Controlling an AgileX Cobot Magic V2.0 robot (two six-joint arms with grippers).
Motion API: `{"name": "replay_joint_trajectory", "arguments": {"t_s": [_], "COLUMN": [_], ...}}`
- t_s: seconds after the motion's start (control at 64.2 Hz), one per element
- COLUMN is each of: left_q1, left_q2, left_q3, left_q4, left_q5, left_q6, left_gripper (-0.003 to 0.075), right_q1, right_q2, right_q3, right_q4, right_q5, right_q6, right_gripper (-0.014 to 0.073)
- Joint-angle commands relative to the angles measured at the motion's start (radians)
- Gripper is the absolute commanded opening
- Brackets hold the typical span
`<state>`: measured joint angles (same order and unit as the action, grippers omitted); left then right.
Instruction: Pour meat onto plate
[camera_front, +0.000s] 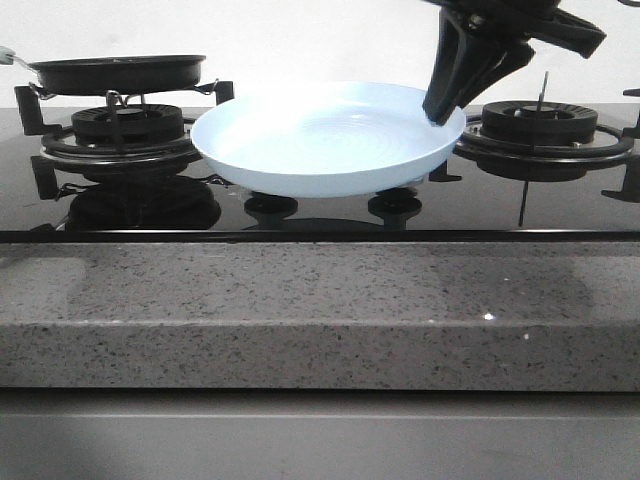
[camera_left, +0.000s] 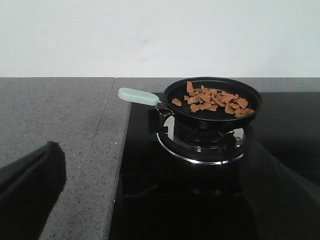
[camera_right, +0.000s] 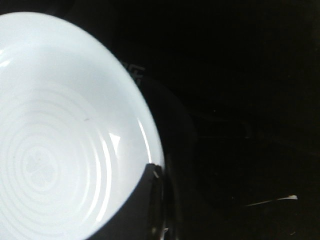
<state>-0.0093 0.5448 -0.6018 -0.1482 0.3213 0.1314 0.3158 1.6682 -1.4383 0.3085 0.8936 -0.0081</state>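
Two end effectors: right end effector grips the plate rim; left end effector, open and empty, must fetch the pan of meat.

Stove layout: pan at left, plate in the middle, right gripper on the plate's rim.

The pan sits on the left burner, and the meat lies inside it. The plate is in the middle of the stove, to the right of the pan, between the left burner and the right burner. The right gripper is at the plate's right rim. The counter lies in front of the stove.
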Motion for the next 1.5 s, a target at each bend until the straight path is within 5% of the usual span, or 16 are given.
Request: {"name": "replay_joint_trajectory", "arguments": {"t_s": [0.0,0.358,0.779,0.982,1.184,1.481], "left_q1": [0.000,0.000,0.012,0.164,0.331,0.378], "left_q2": [0.009,0.046,0.443,0.632,0.806,1.043], "left_q3": [-0.036,-0.051,-0.251,-0.389,-0.508,-0.646], "left_q4": [-0.008,-0.237,-0.561,-0.723,-1.058,-1.194], "left_q5": [-0.078,-0.030,0.041,0.156,0.377,0.518], "left_q6": [-0.005,-0.005,-0.005,0.015,0.259,0.290], "left_gripper": [0.0691,0.0691,0.0691,0.0691,0.0691,0.0691], "right_q1": [-0.002,-0.002,-0.002,-0.002,-0.002,-0.002], "right_q2": [-0.054,-0.054,-0.054,-0.054,-0.054,-0.054], "right_q3": [-0.023,-0.023,-0.023,-0.023,-0.023,-0.023], "right_q4": [0.021,0.021,0.021,0.021,0.021,0.021], "right_q5": [-0.038,-0.039,-0.040,-0.040,-0.040,-0.040], "right_q6": [-0.009,-0.009,-0.009,-0.009,-0.009,-0.009], "right_gripper": [-0.0068,-0.0068,-0.0068,-0.0068,-0.0068,-0.0068]}}
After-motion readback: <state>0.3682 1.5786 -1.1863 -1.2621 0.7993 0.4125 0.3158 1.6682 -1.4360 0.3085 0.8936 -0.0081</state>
